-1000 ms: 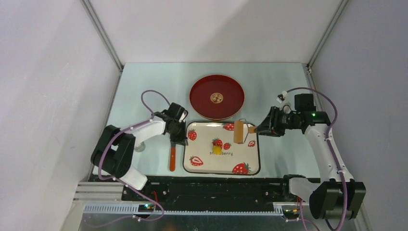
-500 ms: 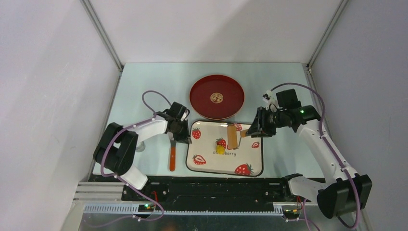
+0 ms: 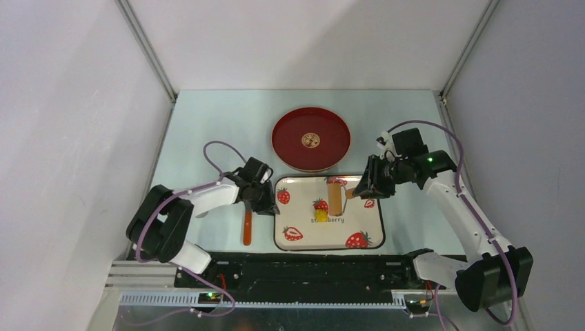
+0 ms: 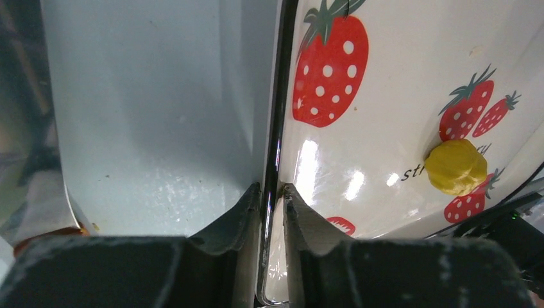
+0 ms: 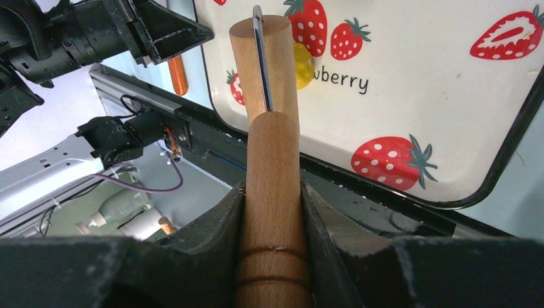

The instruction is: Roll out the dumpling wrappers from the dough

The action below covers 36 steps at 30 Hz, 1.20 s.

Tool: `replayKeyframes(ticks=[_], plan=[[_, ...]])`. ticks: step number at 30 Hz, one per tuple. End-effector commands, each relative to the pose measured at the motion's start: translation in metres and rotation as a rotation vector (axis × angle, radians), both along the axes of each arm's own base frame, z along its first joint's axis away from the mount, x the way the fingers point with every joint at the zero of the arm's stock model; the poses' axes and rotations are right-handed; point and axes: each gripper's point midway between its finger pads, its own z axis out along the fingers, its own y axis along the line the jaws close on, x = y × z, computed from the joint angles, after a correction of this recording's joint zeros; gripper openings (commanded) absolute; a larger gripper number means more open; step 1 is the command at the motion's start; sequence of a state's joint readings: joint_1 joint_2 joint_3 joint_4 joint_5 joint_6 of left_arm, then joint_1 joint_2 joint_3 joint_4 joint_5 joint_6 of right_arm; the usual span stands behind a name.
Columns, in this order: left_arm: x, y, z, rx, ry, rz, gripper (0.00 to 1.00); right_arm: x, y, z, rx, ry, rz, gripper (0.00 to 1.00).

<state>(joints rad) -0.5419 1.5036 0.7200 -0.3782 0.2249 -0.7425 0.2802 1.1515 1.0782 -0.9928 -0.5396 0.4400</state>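
The dough [image 3: 321,215] is a small yellow lump on the strawberry-print tray [image 3: 321,236]. It also shows in the left wrist view [image 4: 456,167]. My left gripper [image 3: 269,205] is shut on the tray's left rim [image 4: 274,128], one finger on each side. My right gripper [image 3: 357,192] is shut on the handle of a wooden roller [image 3: 336,196], with the barrel [image 5: 264,58] held just right of the dough [image 5: 304,64], which it partly hides. I cannot tell whether they touch. No cut-out wrappers are in view.
A red round plate [image 3: 311,139] with a gold emblem stands behind the tray. An orange-handled tool [image 3: 247,227] lies on the table left of the tray, beside my left gripper. The rail with the arm bases runs close to the tray's near edge.
The tray has slid to the right and nearer with my left gripper on its rim. My right gripper moved the roller slightly left, over the tray, close to the dough.
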Motion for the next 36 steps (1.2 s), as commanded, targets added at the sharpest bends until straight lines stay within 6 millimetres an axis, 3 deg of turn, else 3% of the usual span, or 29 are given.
replayKeyframes(ticks=[1, 11, 17, 23, 36], plan=[[-0.014, -0.005, 0.0, -0.028, 0.028, -0.004, 0.2, 0.006, 0.007, 0.017, 0.007, -0.047, 0.006, 0.0], [-0.023, -0.01, -0.01, -0.062, 0.035, -0.017, 0.1, 0.004, 0.01, 0.01, -0.161, -0.022, 0.001, 0.0], [-0.023, -0.012, -0.015, -0.064, 0.043, -0.025, 0.05, 0.006, 0.023, 0.016, -0.283, -0.045, 0.012, 0.0], [-0.022, -0.013, -0.018, -0.066, 0.041, -0.027, 0.0, 0.003, 0.033, 0.003, -0.395, -0.037, 0.028, 0.0], [-0.022, -0.014, -0.02, -0.065, 0.045, -0.026, 0.0, 0.0, 0.052, -0.005, -0.4, -0.032, 0.04, 0.0]])
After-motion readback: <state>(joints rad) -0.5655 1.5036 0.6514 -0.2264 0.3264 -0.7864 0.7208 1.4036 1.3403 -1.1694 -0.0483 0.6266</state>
